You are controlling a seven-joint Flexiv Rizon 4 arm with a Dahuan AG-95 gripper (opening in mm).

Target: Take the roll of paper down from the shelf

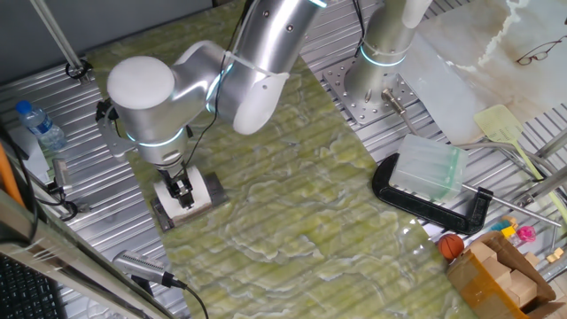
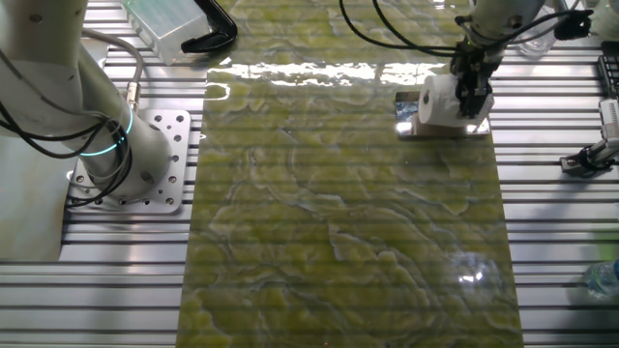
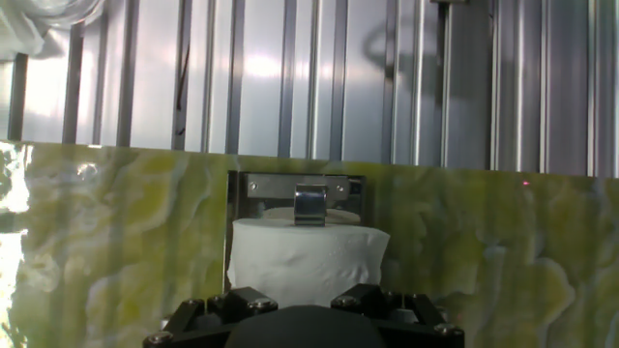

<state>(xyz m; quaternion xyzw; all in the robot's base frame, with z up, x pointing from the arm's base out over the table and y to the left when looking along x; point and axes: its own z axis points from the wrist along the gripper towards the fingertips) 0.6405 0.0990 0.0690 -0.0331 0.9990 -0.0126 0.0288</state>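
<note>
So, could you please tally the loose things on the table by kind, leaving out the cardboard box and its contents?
Paper roll: 1
Metal shelf: 1
Clear plastic box: 1
Black clamp: 1
Water bottle: 1
Glasses: 1
Orange ball: 1
Green spatula: 1
Other small toys: at least 2
Total: at least 10

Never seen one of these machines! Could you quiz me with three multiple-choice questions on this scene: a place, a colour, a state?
1. Where is the roll of paper?
A. on the shelf
B. beside the clamp
C. inside the clear box

2. What colour is the small ball by the cardboard box?
A. green
B. orange
C. white

3. Where is the end effector?
A. far off
B. at the roll
C. out of view

Answers: 1 A, it rests on the metal stand. 2 B, plainly orange. 3 B, its fingers reach down at the roll.
</note>
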